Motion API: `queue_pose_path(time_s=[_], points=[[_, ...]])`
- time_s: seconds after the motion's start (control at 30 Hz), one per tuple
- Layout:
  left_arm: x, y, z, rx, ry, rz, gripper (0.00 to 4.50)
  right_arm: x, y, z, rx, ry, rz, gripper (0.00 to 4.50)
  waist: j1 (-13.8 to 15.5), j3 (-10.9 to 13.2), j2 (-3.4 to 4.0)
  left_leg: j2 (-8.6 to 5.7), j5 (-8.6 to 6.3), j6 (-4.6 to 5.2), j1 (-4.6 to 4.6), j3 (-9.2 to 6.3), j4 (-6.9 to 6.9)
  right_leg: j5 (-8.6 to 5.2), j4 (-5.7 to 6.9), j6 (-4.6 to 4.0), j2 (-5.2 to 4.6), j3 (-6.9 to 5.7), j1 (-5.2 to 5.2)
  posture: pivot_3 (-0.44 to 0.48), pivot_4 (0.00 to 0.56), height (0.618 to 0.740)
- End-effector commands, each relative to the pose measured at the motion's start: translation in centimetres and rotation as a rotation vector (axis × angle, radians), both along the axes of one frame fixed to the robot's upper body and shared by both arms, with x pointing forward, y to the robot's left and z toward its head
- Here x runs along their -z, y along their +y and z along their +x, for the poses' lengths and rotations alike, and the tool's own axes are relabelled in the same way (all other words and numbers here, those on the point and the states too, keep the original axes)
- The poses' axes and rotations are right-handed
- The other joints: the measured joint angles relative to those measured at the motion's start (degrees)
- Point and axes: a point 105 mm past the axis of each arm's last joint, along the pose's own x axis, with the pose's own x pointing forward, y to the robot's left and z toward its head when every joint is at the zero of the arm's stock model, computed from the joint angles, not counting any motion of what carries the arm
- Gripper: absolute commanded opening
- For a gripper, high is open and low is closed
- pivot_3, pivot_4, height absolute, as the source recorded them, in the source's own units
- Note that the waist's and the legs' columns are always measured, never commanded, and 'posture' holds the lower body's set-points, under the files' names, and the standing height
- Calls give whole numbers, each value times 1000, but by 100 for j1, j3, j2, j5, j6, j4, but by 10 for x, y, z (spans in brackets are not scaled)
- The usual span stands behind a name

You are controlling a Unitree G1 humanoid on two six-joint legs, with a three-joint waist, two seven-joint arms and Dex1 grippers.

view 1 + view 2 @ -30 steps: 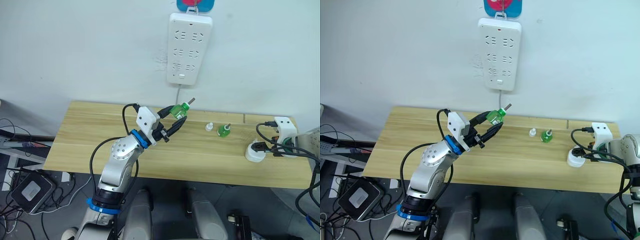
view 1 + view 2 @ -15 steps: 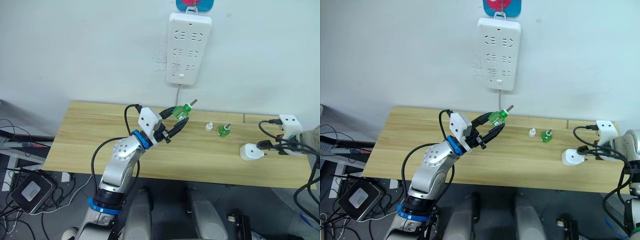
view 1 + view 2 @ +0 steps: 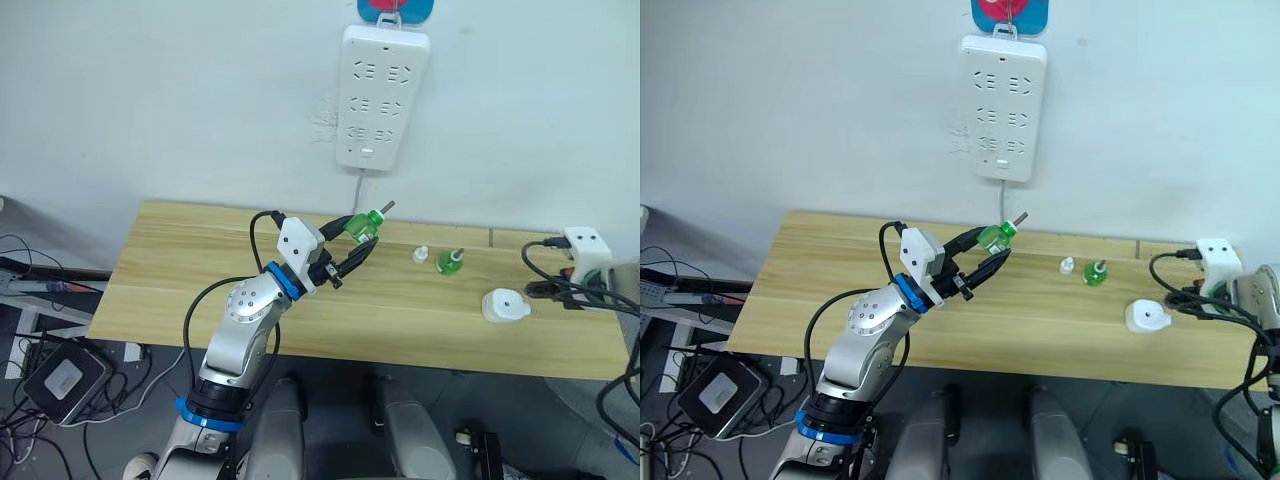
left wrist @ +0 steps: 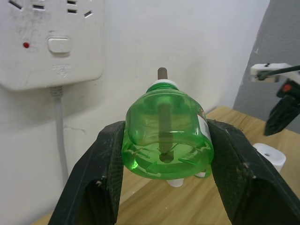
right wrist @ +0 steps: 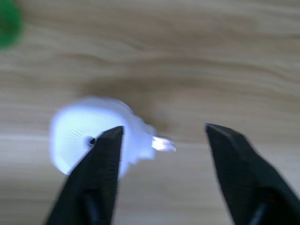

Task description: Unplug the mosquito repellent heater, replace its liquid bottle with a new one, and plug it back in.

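Since a second ago the right gripper (image 5: 159, 140) has backed off from the mosquito repellent heater (image 3: 506, 304) toward the table's right end; the heater now lies free on the wooden table (image 3: 180, 270), a little left of where it sat before. The left arm has held its pose, bottle still raised.

Left gripper (image 3: 358, 245): both black fingers (image 4: 105, 168) are clamped on the sides of a translucent green bottle (image 4: 166, 136), held above the table in front of the wall. Jaws are spread just to the bottle's width. A thin dark wick rod stands out of the bottle's white neck, no cap on it. The white power strip (image 3: 380, 95) hangs on the wall above and behind it, cable running down to the table edge.

Right gripper: the fingers (image 5: 101, 168) are partly open and closing, with nothing between them. In the right wrist view the heater lies past the fingertips on the wood, partly behind one finger, its metal plug prong pointing into the gap. Whether that finger touches it I cannot tell.

On the table between the two grippers, near the back edge: a second green bottle (image 3: 447, 261) standing upright with a bare wick, and just beside it on the robot's left a small white cap (image 3: 421, 254). Both sit apart from the heater. Which of the two green bottles is the fresh one cannot be judged.
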Motion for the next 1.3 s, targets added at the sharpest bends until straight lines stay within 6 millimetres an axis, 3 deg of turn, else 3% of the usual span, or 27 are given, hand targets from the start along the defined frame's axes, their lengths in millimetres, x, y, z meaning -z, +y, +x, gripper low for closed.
queue_pose_path(time_s=[0.03, 0.13, 0.17, 0.63, 1.3], points=[[-13, -3, -7, 15, -59, -19, 2267, 0, -9, -17, 19, 28, -9, 1302, 0, 0, 0, 1, -1, 1, 0, 0, 0, 0, -3, 0, 0, 0, 1, -5, 344, 740], [-13, -4, -7, 16, -59, -20, 2267, 14, -10, -25, 41, 59, 5, 147, -2, 0, 0, 1, -1, 2, 0, 0, 1, 1, -5, 1, 0, 1, 3, -5, 348, 740], [-14, -4, -7, 17, -60, -20, 2267, 18, -11, -25, 46, 57, 8, 48, -19, 0, 0, 1, -1, 2, 0, 0, 1, 2, -6, 3, 0, 1, 4, -3, 349, 740], [-14, 0, -7, 13, -61, 3, 2267, 43, 3, 2, 79, 38, 69, 48, -14, 1, 1, 0, -4, 8, 1, 13, 0, 10, -19, 17, 1, 13, 4, 20, 363, 740], [-13, 3, -9, 5, -52, 9, 2267, 38, 22, 36, -4, -49, 66, 48, -9, 3, 2, 3, -6, 11, 0, 17, -21, 10, -47, 17, 0, 15, 5, 39, 374, 740]])
